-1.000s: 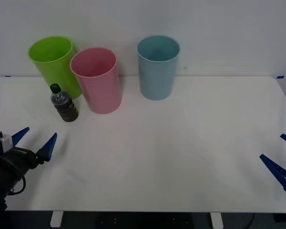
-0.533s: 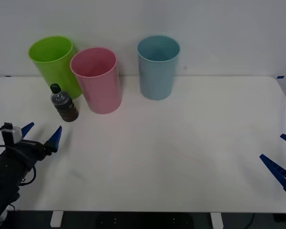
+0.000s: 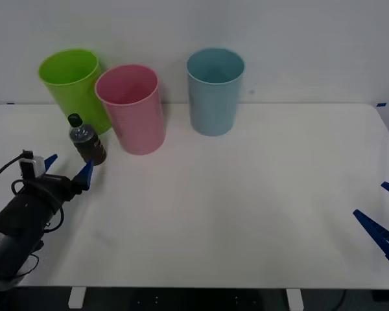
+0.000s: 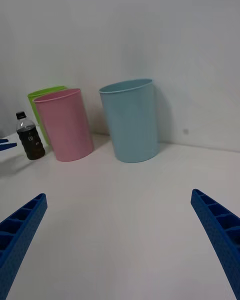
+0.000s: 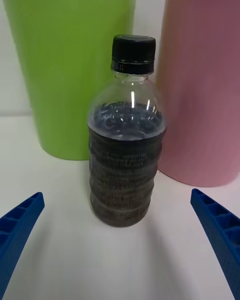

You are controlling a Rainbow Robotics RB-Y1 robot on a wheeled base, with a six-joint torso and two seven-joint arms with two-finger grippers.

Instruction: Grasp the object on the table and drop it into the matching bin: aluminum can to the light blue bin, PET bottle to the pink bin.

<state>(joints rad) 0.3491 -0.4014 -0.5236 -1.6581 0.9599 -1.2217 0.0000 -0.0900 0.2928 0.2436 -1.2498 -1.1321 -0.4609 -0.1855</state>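
On the white table [image 3: 246,194], before a pale wall [image 3: 311,45], the left tool [image 3: 67,168] faces the PET bottle [image 3: 86,140], fingers spread

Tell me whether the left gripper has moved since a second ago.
Yes. The left gripper has advanced, open, toward the PET bottle standing before the lime green bin.

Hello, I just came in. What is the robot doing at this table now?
The left gripper, fingers open, is lined up just in front of the PET bottle, which stands upright on the table before the lime green bin and beside the pink bin. Nothing is grasped yet. The right gripper waits open at the table's right edge. The light blue bin stands farther right.
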